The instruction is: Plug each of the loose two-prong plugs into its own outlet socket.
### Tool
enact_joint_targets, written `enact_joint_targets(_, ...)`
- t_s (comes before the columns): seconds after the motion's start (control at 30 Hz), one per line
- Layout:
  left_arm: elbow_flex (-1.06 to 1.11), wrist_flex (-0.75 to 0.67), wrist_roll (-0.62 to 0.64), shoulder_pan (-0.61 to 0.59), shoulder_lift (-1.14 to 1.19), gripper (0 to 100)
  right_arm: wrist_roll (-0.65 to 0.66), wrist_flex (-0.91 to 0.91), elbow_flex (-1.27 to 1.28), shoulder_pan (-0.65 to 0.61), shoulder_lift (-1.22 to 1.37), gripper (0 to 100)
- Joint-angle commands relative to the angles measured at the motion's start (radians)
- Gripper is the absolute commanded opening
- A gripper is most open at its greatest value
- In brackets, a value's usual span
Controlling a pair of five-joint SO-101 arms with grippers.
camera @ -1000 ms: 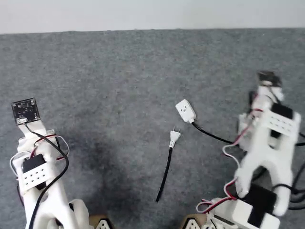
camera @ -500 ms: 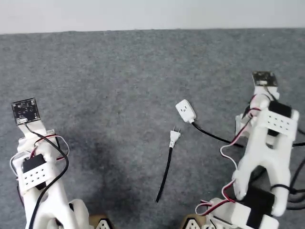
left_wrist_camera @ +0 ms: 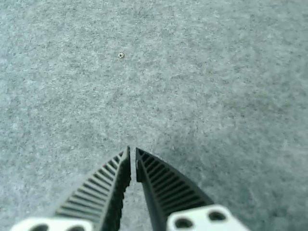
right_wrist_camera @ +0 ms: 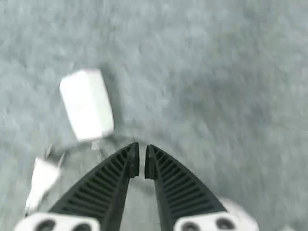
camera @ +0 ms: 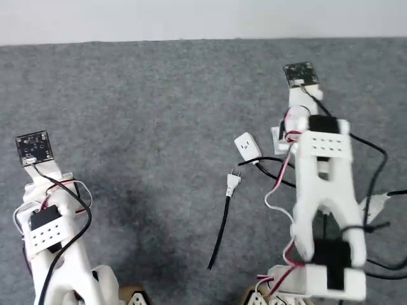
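A white outlet socket (camera: 247, 147) lies on the grey carpet with its black cable (camera: 280, 179) running off to the right. Just below it lies a loose white two-prong plug (camera: 233, 182), prongs toward the socket, its black cord (camera: 220, 234) trailing toward the front. The right arm (camera: 323, 184) stands close to the right of the socket. In the right wrist view the right gripper (right_wrist_camera: 141, 156) is shut and empty, its tips just beside the socket (right_wrist_camera: 86, 104), with the plug (right_wrist_camera: 41, 179) off to one side. The left gripper (left_wrist_camera: 132, 159) is shut over bare carpet, far left of the plug.
The left arm (camera: 48, 222) stands at the front left. A small metal speck (left_wrist_camera: 121, 55) lies on the carpet ahead of the left gripper. A pale wall (camera: 203, 19) borders the carpet at the back. More dark cables (camera: 381, 210) hang at the right arm's base.
The right arm has swung left and forward, from the right edge to just beside the socket. The left arm, plug and socket have not moved.
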Motion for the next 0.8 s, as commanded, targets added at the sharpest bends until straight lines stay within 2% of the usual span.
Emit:
enact_joint_targets(0.0, -0.005, -0.029, 0.000, 0.011, -0.014, 2, -0.066, -0.199, -0.066, -0.028, 0.154, 1.7)
enact_joint_targets(0.13, -0.005, -0.029, 0.000, 0.011, -0.014, 2, -0.092, -0.262, -0.238, -0.042, 0.404, 1.7)
enact_joint_targets(0.33, -0.002, -0.048, 0.000, 0.011, -0.014, 2, -0.055, 0.012, -0.534, -0.091, 0.615, 0.8)
enact_joint_targets(0.43, -0.002, -0.049, 0.000, 0.011, -0.014, 2, 0.009, 0.081, -0.582, -0.143, 0.644, 0.9)
enact_joint_targets(0.63, -0.002, -0.049, 0.000, 0.011, -0.014, 2, 0.009, 0.179, -0.578, -0.209, 0.590, 0.9)
enact_joint_targets(0.77, -0.002, -0.049, 0.000, 0.011, -0.014, 2, 0.000, 0.200, -0.486, -0.232, 0.509, 0.9)
